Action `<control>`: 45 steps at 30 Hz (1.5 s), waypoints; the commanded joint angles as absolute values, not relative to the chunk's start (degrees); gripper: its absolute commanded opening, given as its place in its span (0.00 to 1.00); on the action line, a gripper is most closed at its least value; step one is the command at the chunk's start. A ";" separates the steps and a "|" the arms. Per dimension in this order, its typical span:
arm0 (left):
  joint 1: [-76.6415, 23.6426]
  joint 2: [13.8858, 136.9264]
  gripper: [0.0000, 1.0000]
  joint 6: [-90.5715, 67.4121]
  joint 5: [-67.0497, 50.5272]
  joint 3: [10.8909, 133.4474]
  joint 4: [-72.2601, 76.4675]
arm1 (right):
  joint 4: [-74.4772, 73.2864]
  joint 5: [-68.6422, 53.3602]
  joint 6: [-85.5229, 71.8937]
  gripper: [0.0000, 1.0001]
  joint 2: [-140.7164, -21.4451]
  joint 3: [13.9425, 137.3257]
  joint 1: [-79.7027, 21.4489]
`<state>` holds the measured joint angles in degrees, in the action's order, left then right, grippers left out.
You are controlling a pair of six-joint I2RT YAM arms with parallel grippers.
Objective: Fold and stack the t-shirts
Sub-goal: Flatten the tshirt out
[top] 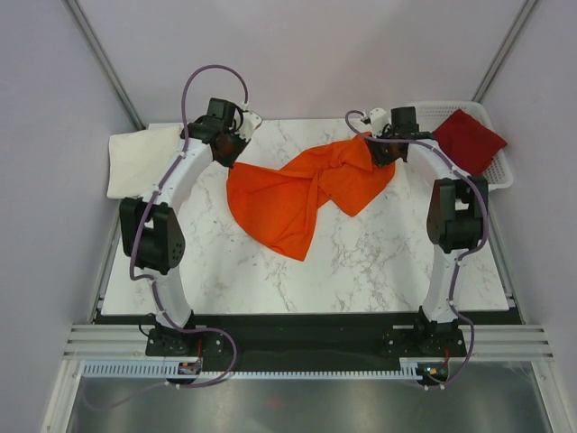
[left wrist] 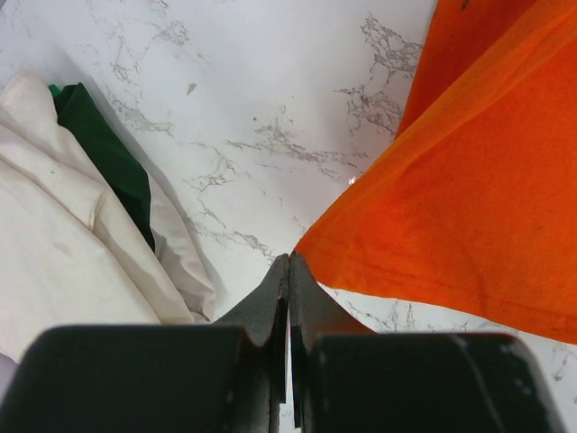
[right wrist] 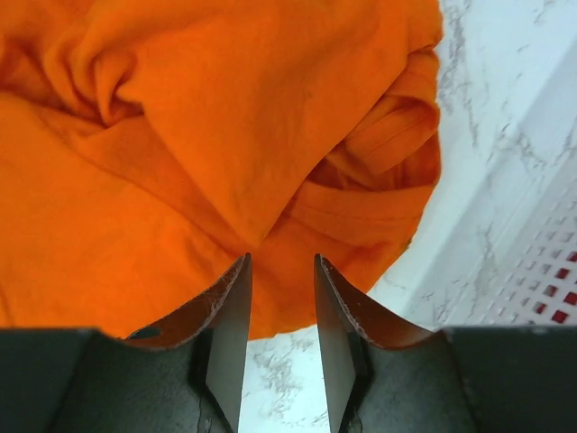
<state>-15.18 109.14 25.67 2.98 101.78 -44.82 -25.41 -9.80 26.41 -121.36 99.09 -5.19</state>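
Observation:
The bright orange t-shirt [top: 302, 194] lies twisted and crumpled at the back middle of the marble table. My left gripper [top: 231, 152] is at its left corner. In the left wrist view its jaws [left wrist: 289, 260] are shut, with the pointed corner of the orange cloth [left wrist: 469, 198] pinched at their tip. My right gripper [top: 383, 152] is at the shirt's right end. It is open [right wrist: 281, 262] just above the bunched orange cloth [right wrist: 180, 135]. The cream-white t-shirt [top: 140, 158] lies folded at the far left. The dark red t-shirt [top: 469, 137] lies in the basket.
The white plastic lattice basket [top: 500, 167] stands at the back right corner, and its wall shows in the right wrist view [right wrist: 541, 271]. A dark green piece [left wrist: 108, 153] shows within the cream cloth [left wrist: 54, 244]. Bare marble table [top: 361, 262] lies in front of the orange shirt.

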 commanded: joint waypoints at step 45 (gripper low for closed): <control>-15.82 111.53 0.02 28.12 7.82 103.36 -44.12 | -25.23 -25.75 23.29 0.32 -131.04 104.32 -1.58</control>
<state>-15.51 111.79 26.04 6.50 101.78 -44.88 -26.15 -23.27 23.70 -130.82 101.86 -1.96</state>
